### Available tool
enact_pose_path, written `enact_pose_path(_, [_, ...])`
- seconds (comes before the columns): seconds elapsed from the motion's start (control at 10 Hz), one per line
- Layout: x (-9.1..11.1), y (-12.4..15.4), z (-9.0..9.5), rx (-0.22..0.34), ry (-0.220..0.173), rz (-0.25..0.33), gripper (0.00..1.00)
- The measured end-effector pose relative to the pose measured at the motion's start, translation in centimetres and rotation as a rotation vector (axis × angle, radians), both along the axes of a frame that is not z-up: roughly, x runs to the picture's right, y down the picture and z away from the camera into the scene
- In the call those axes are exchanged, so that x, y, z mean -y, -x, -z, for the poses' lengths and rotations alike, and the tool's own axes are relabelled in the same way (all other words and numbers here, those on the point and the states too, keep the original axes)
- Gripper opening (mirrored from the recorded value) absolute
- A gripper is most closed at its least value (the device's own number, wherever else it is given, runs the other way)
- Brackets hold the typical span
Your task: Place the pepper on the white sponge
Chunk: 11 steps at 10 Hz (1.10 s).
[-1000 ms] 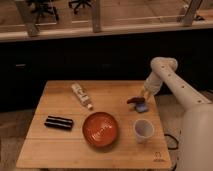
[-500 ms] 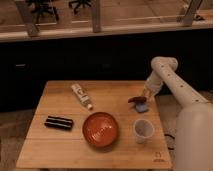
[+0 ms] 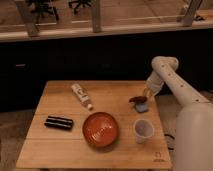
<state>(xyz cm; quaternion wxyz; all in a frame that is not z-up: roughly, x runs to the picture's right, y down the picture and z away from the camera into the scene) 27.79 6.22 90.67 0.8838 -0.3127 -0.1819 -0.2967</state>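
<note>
Red pepper point(image 3: 135, 99) lies just beside the gripper point(image 3: 144, 96), atop the sponge point(image 3: 142, 107).

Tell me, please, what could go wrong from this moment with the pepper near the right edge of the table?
The gripper hangs over the pepper, which lies on the sponge.
1. The sponge sits close to the right edge of the table; a nudge might push both off.
2. The pepper overhangs the sponge's left side, so it may roll off.
3. The cup stands just in front; a low arm move could tip it.
</note>
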Motion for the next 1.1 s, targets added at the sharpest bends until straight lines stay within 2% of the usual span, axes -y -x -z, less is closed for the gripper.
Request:
enact_pose_path(0.3, [-0.07,-0.06,0.05,0.005,0.014,0.007,0.66])
enact_pose_path(0.4, [-0.08,-0.04,0.03,0.006,0.021,0.009,0.75])
enact_pose_path(0.5, [-0.13,0.08,0.02,0.009,0.031,0.014,0.79])
enact_pose_path(1.1, [-0.24,0.5,-0.05,0.011,0.058,0.035,0.79])
